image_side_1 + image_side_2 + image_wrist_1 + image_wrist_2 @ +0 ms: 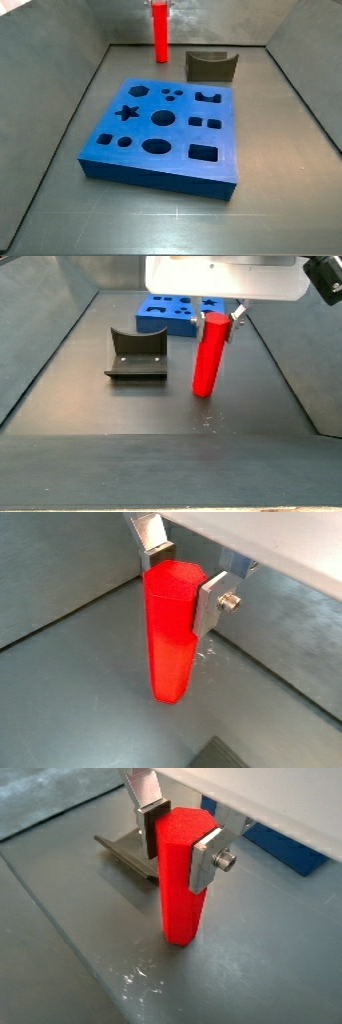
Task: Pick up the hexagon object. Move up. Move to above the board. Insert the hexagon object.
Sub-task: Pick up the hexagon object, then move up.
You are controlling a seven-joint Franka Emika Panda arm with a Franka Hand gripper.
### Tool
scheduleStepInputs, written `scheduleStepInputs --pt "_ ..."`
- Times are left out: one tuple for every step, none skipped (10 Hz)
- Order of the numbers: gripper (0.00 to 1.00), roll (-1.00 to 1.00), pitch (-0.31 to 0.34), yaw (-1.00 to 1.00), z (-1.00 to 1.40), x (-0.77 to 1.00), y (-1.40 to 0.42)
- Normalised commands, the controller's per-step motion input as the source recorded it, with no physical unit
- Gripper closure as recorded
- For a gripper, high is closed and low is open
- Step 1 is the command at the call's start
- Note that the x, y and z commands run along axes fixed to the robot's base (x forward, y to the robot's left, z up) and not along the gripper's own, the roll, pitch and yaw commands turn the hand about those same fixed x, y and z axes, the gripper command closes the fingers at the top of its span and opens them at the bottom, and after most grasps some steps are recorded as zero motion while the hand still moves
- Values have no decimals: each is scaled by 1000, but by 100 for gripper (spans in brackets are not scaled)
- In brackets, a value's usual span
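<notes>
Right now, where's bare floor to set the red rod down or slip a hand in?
Free: the wide floor strip between the board and the near edge, and the lane along its side wall. Crowded: the far end, where the tool holds the hexagon object upright beside the fixture.

A: What colour is the hexagon object [207, 354]?
B: Bright plain red, no pattern, between the gripper [183, 577]'s silver plates.
A: And the board [118, 160]?
B: Bright blue, dotted with dark cut-outs: a star, circles, squares.
A: The curved block [211, 66] at the board's one o'clock in a side view?
B: Dark olive-grey, unmarked.
A: The floor [147, 471]?
B: Dull grey, faintly scuffed. The gripper's housing above is white.
</notes>
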Motion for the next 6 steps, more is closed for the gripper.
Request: scheduleStepInputs --pt "100 0 0 0 0 0 0" --pt "100 0 0 0 0 0 0" --pt "100 0 0 0 0 0 0" --pt "100 0 0 0 0 0 0" --pt "100 0 0 0 833 0 0" --pt "100 -16 43 5 753 -60 -53"
